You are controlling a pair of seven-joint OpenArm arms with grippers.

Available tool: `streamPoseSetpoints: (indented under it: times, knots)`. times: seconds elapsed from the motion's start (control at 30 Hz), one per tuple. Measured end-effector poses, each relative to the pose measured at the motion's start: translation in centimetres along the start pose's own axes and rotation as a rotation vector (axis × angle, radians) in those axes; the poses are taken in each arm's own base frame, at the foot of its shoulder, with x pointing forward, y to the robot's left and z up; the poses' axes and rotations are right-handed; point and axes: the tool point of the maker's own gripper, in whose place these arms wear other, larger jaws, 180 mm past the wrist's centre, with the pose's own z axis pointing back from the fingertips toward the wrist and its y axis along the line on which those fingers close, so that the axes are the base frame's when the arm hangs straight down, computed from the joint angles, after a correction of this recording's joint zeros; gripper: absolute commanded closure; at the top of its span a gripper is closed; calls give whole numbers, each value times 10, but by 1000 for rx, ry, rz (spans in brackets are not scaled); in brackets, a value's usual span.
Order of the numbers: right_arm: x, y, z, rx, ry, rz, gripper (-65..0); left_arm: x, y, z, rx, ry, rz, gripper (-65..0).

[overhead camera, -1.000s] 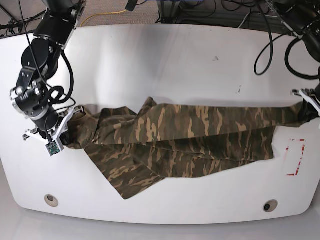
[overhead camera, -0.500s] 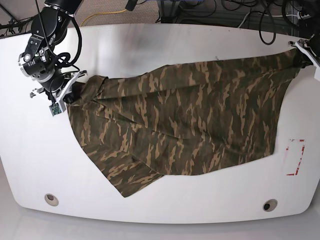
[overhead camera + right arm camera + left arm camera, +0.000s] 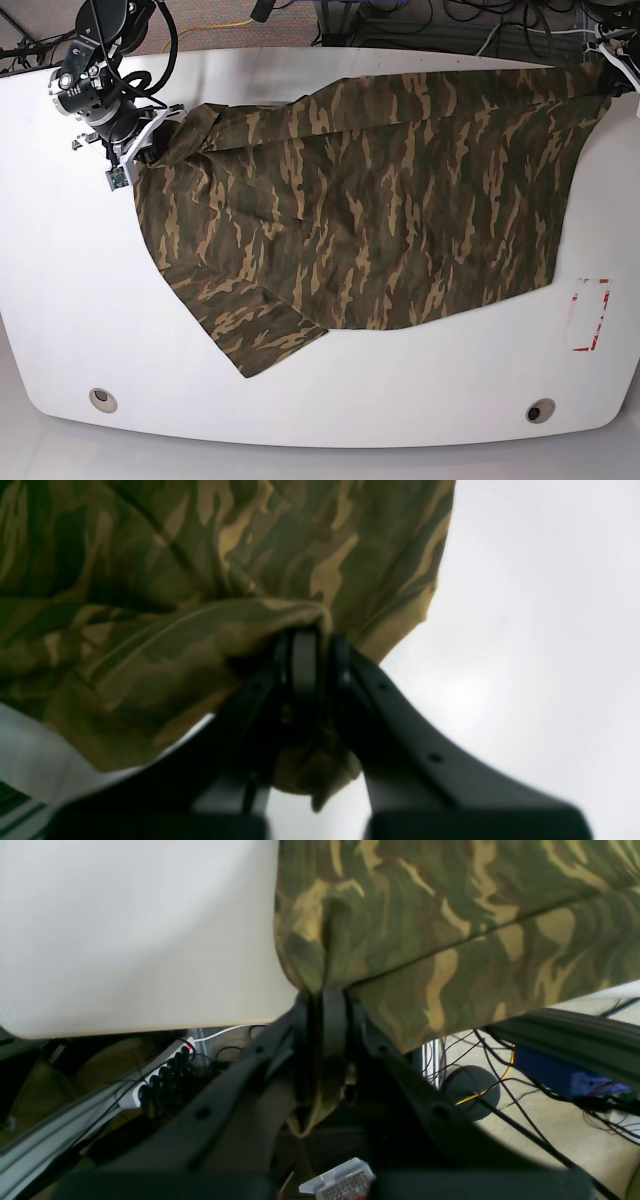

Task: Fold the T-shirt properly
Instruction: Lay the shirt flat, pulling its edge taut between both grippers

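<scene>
Both grippers, left (image 3: 322, 1000) and right (image 3: 314, 645), are closed, each pinching cloth of one T-shirt (image 3: 370, 200). This shirt is camouflage, green, brown and tan, spread wide over one white table (image 3: 450, 390), which has two round holes and one red-marked rectangle (image 3: 591, 314).

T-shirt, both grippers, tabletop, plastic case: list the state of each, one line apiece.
T-shirt: spread wide, not folded into a finished shape, gripped at two places.
Left gripper: shut on the T-shirt.
Right gripper: shut on the T-shirt.
Tabletop: partly covered by cloth.
Plastic case: cannot tell whether latched.
</scene>
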Motion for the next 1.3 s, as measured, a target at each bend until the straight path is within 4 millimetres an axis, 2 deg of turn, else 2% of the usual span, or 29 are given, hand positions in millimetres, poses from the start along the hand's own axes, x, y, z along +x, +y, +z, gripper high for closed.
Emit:
streamPoseSetpoints:
  times: [0.13, 0.4, 0.5, 0.63, 0.73, 0.8, 0.93, 1.0, 1.1, 1.3]
  knots:
    - [-1, 1, 0, 0, 2, -4, 0, 5, -7, -7, -22, -4, -14, 0]
    - [13, 9, 1, 54, -65, -37, 0, 54, -6, -27, 9, -94, -69, 0]
    - [11, 10, 1, 59, -61, -40, 0, 58, -5, -31, 27, -86, -91, 0]
    - [-6, 14, 3, 70, -25, -48, 0, 52, -1, -33, 52, -44, -103, 0]
    - [-18, 17, 4, 76, 9, -55, -65, 54, -3, -34, 46, -48, -107, 0]
    - [-20, 18, 5, 78, 15, -59, -171, 54, -3, -35, 45, -50, -107, 0]
    - [-3, 19, 10, 126, -84, -123, -392, 54, -8, -38, 30, -39, -121, 0]
    - [1, 13, 17, 127, -128, -165, -466, 55, -13, -41, 14, -39, -129, 0]
    - [2, 6, 26, 137, -167, -221, -480, 56, -14, -41, 12, -43, -130, 0]
    - [-11, 9, 42, 208, -158, -308, -480, 56, -14, -42, 12, -43, -131, 0]
